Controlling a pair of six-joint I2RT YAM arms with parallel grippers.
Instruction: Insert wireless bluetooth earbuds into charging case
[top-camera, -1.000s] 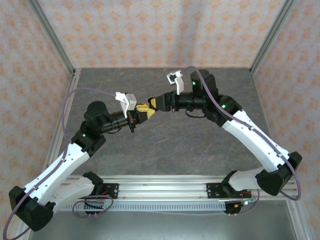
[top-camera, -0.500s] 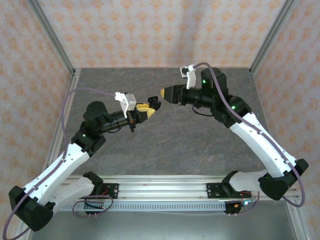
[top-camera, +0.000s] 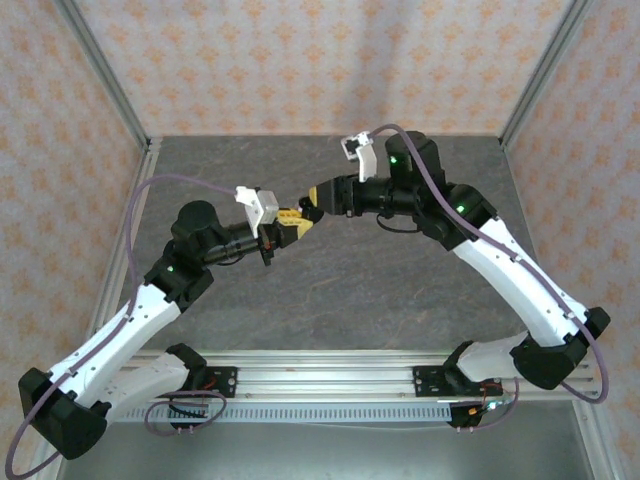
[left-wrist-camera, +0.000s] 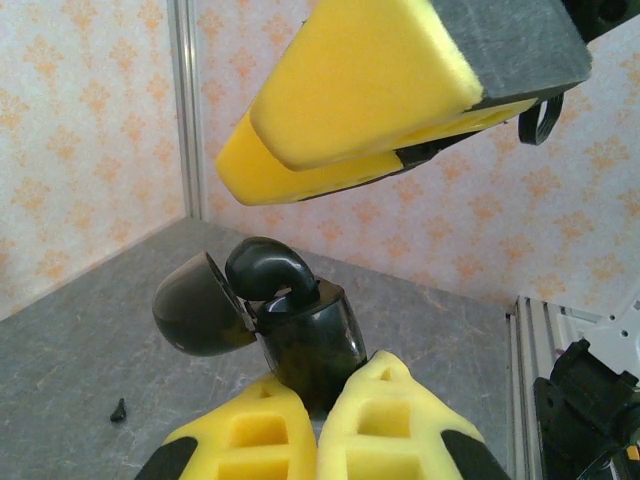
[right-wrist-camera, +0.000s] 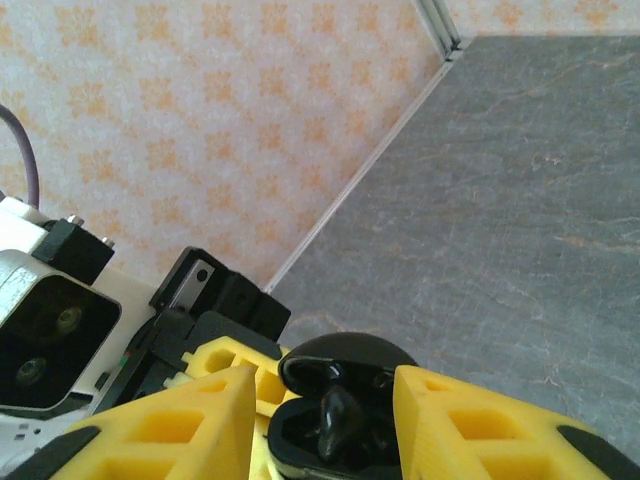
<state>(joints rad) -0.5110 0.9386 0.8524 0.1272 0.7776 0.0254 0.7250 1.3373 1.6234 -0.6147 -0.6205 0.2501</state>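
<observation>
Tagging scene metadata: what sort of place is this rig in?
Probably a lab test cell dressed as a room, not a home: silver aluminium frame posts edge orange-patterned wallpaper panels around a grey stone-look tabletop, with two white robot arms bolted to a metal rail.

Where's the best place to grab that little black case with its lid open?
Pinch the case by its lower body, from the end opposite the opening, as the left gripper does: the lid hangs open sideways, so this likely keeps the top free.
</observation>
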